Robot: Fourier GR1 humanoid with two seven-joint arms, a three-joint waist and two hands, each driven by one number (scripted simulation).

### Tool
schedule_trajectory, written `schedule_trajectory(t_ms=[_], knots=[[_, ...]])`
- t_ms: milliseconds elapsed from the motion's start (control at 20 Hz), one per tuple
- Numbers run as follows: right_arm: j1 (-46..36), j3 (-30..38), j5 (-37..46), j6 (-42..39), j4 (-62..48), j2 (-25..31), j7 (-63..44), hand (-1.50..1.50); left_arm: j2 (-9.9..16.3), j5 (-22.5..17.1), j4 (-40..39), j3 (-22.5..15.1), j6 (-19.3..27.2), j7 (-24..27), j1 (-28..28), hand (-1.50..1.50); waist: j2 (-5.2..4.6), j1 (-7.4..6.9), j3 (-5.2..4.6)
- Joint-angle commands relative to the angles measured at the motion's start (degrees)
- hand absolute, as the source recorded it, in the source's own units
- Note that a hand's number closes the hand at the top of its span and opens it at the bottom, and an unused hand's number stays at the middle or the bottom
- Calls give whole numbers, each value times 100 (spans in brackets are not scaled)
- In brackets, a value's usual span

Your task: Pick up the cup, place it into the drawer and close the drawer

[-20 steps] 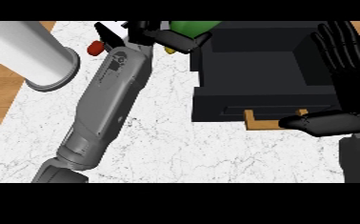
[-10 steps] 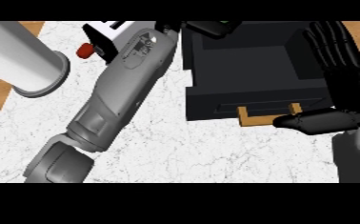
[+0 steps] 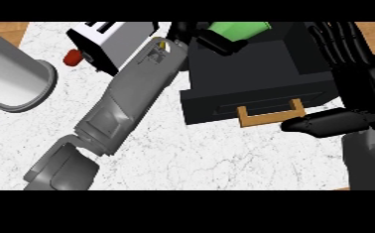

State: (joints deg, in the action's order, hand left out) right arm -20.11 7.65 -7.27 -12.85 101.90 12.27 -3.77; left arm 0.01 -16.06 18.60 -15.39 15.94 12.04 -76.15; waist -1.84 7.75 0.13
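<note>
Raised, left hand grips green cup.

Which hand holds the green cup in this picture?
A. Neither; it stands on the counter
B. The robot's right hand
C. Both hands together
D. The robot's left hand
D: the left hand has its fingers curled round the green cup above the black drawer unit, while the right hand rests open at the unit's right side.
</note>
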Motion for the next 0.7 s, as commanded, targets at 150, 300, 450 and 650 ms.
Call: schedule_trajectory(t_ms=[150, 300, 450, 650], knots=[[-124, -190, -53, -167, -120, -62, 81, -150, -1, -217, -88, -597, -116, 199, 283, -150, -87, 272, 0], [-315, -343, -225, -230, -37, -164, -104, -150, -1, -615, 75, -444, -108, 414, 411, -150, -109, 373, -9], [-257, -525, -730, -806, -108, -158, -50, -150, -1, -1011, 297, -334, 3, 655, 554, -150, -124, 471, -5], [-377, -1027, -1187, -1539, -93, -143, -149, 150, -1, -1490, 571, -129, -229, 1052, 445, -150, -130, 435, -12]])
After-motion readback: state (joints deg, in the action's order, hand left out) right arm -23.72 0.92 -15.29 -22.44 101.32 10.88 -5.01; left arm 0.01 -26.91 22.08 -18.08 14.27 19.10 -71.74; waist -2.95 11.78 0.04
